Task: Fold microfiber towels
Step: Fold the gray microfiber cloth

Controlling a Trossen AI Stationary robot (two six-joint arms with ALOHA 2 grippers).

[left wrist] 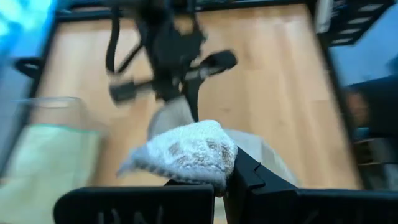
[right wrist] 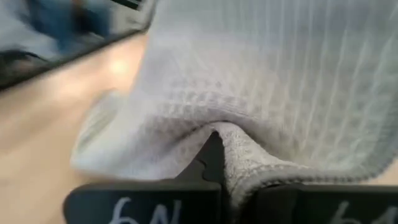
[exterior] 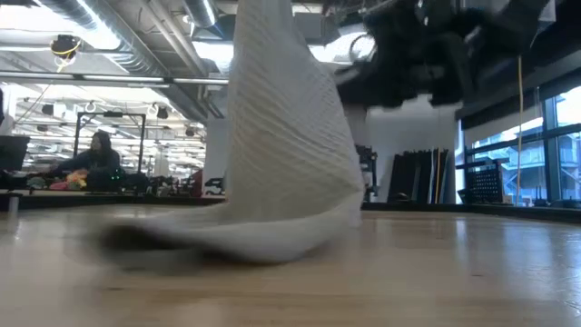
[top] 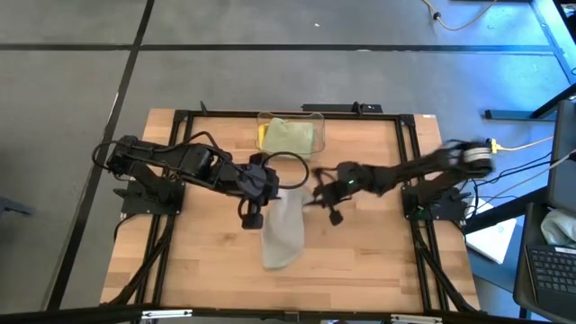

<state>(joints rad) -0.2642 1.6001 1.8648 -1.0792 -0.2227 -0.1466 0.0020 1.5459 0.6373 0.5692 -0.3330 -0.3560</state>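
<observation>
- The grey towel [top: 284,229] hangs between the two arms over the middle of the wooden bench [top: 360,252], its upper part lifted and its lower end lying on the boards toward the near edge.
- In the low view the same towel [exterior: 286,145] rises as a tall ribbed sheet, with its bottom fold spread flat on the bench surface.
- The left gripper [top: 255,209] sits at the towel's upper left edge; its fingers [left wrist: 249,177] are closed tight on a bunched corner of the cloth [left wrist: 186,152].
- The right gripper [top: 315,199] reaches in from the other side to the towel's upper right edge, close to the left one.
- In the right wrist view its fingers [right wrist: 214,158] are pinched together with a fold of the grey waffle cloth [right wrist: 249,93] caught between them.
- A clear plastic bin [top: 290,135] stands at the far edge of the bench, behind both grippers.
- Inside it lie a pale sage green towel [top: 290,137] and, showing at its left side, a yellow towel [top: 262,135].
- Far behind the bench, in the low view, a person [exterior: 95,156] sits at a desk in the room.
</observation>
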